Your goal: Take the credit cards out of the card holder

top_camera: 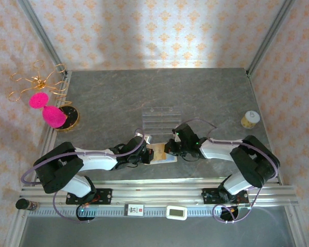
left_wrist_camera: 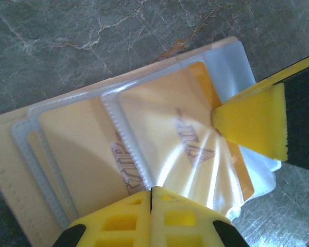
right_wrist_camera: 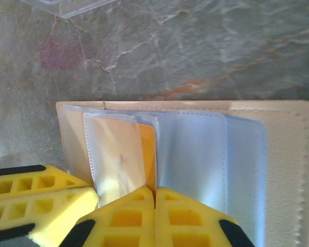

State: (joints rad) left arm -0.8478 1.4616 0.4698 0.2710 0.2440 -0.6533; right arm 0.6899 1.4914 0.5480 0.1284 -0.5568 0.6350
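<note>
Left gripper (left_wrist_camera: 152, 191), right gripper (right_wrist_camera: 155, 192): fingers pressed together against gold card (right_wrist_camera: 148, 154) in card holder (right_wrist_camera: 293, 154)

The grey marbled table (top_camera: 108, 98) bears the open card holder (top_camera: 162, 154) near its front edge; a clear slotted tray (top_camera: 161, 117) lies behind. At left a wire stand (top_camera: 67, 117) — at right a small roll (top_camera: 250, 119).

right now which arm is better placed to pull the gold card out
Right. The right gripper is shut on the gold card at its exposed edge, beside the clear sleeve. The left gripper is shut too, pressing on the card holder, so it likely serves best pinning that down.
</note>
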